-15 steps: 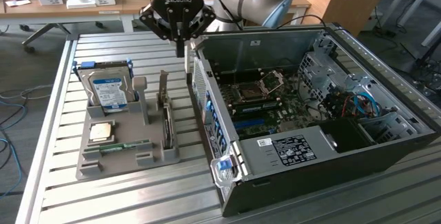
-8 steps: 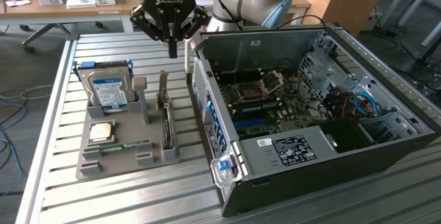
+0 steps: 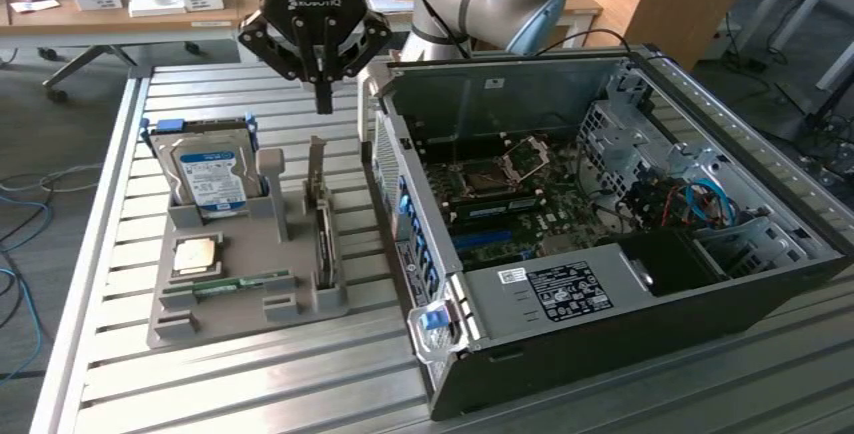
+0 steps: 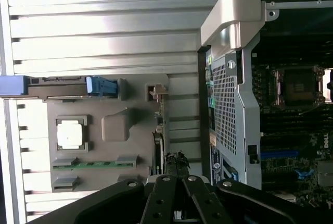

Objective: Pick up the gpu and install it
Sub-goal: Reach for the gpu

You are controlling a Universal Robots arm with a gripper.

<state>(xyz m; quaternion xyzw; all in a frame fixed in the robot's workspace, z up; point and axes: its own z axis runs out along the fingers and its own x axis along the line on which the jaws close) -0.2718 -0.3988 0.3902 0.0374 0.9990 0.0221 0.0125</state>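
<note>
The step in hand looks like the approach to the pick. To do it well, the black two-fingered hand (image 3: 322,104) should line up squarely over the thin edge of the gpu (image 3: 323,234), a tan-brown flat card with a silver end bracket. It should grip the board rather than the bracket. The card stands on edge in a slot of the grey plastic tray (image 3: 254,304) on the slatted metal table (image 3: 267,394), beside the open black computer case (image 3: 601,254). The hand hovers above the card's bracket end, fingers pressed together, holding and touching nothing.
</note>
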